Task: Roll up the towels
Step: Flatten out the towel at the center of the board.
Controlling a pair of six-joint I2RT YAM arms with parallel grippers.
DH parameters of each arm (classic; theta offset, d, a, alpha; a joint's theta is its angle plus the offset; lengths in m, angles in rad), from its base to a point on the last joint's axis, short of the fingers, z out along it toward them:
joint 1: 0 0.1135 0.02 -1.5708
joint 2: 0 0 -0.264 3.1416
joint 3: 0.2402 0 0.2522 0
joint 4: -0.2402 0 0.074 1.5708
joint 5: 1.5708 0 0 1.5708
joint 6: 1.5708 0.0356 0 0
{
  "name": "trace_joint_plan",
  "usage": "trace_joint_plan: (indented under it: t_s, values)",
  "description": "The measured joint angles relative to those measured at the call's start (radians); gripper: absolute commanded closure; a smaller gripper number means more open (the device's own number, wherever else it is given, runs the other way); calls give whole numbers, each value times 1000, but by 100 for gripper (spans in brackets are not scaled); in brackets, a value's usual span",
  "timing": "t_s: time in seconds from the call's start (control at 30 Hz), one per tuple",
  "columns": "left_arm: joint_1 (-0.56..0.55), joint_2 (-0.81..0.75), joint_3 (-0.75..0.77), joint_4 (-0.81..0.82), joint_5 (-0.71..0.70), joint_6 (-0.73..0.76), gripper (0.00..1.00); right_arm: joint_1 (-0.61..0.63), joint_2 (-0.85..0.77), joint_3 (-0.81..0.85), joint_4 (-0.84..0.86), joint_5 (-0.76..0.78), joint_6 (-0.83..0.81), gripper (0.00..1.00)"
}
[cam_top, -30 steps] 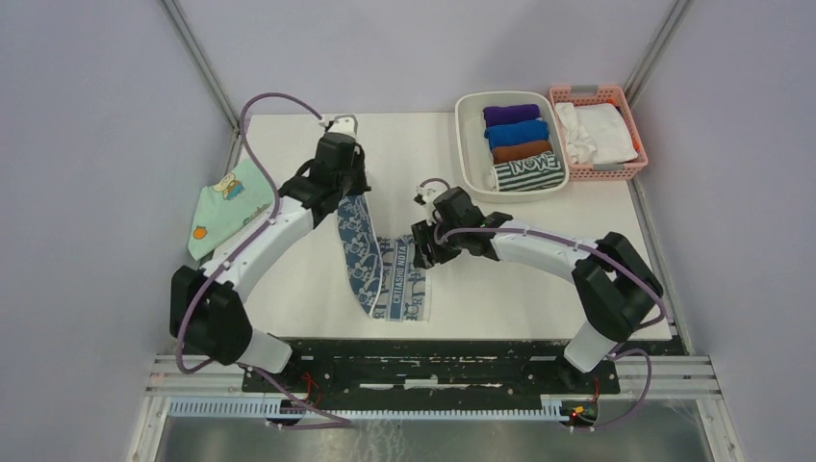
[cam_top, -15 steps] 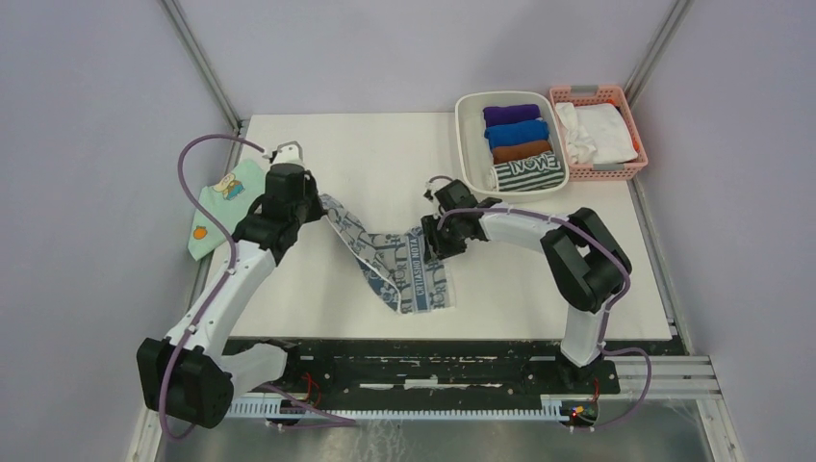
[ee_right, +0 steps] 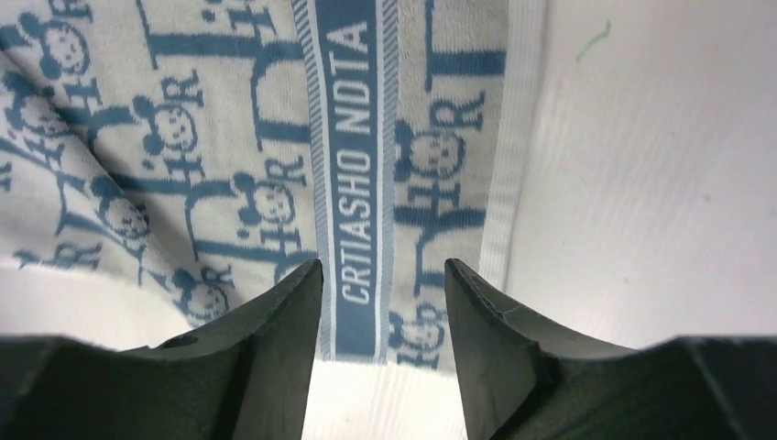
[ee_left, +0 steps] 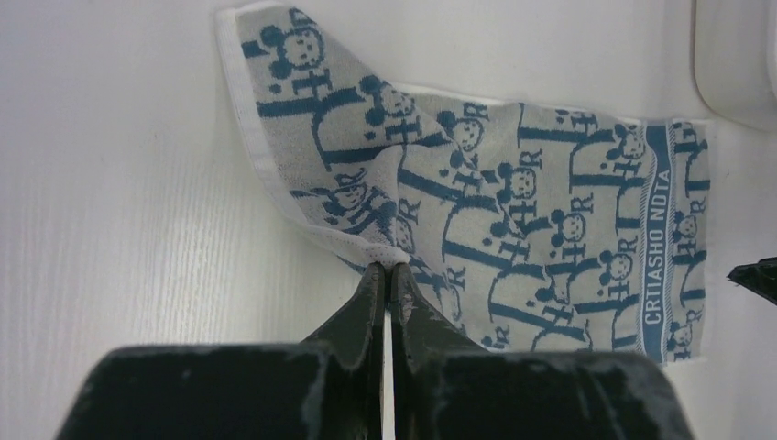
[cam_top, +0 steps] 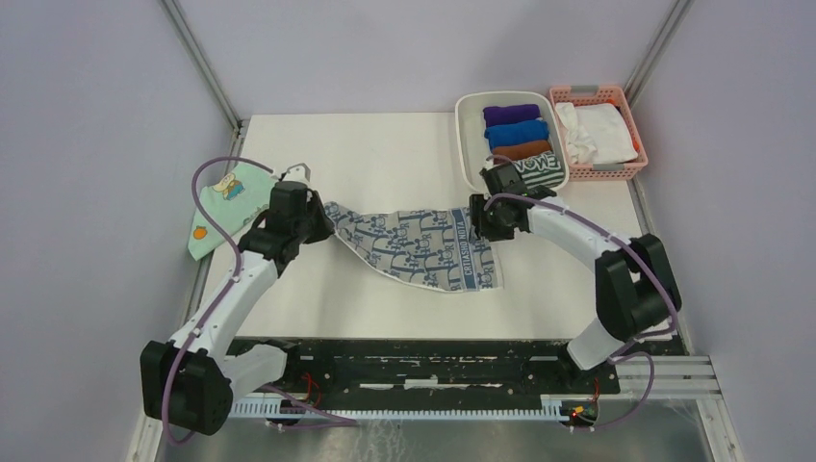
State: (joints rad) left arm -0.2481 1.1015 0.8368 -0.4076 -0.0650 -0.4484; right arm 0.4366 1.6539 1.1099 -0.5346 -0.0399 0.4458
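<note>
The blue-grey patterned towel [cam_top: 414, 245] lies spread across the middle of the table, its white lettered band [cam_top: 469, 252] at the right end. My left gripper [cam_top: 322, 214] is shut on the towel's left edge; the left wrist view shows the hem pinched at the left gripper's [ee_left: 386, 268] tips, with the towel [ee_left: 513, 192] stretching away beyond them. My right gripper [cam_top: 478, 219] hovers open over the right end. Its right gripper [ee_right: 383, 264] jaws straddle the band [ee_right: 353, 137] without pinching it. The green-and-white striped towel [cam_top: 532, 171] sits rolled in the white bin [cam_top: 466, 144].
The white bin also holds purple [cam_top: 511, 115], blue [cam_top: 516, 133] and brown [cam_top: 521, 151] rolls. A pink basket [cam_top: 630, 125] with white cloth stands to its right. A mint-green cartoon cloth [cam_top: 226, 202] lies at the left table edge, close behind my left arm.
The towel has gone from a narrow, bunched strip to spread out wide. My left gripper pulled its end left; my right gripper moved right toward the bin.
</note>
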Motion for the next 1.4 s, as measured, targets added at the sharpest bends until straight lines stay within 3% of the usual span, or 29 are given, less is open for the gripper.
trace_joint_plan:
  t_s: [0.17,0.43,1.03,1.17,1.4]
  values:
    - [0,-48,-66,-3,26,-34,97,8,-118,-72,-57,48,14,46]
    - [0,-102,-124,-13,31,-52,97,7,-152,-240,-123,74,62,53]
    - [0,-121,-133,-18,12,-54,97,8,-89,-256,-139,64,101,56]
    - [0,-123,-145,-18,9,-57,97,11,-79,-249,-146,66,106,63]
    - [0,-133,-162,-18,-26,-63,97,13,-62,-235,-166,74,117,84]
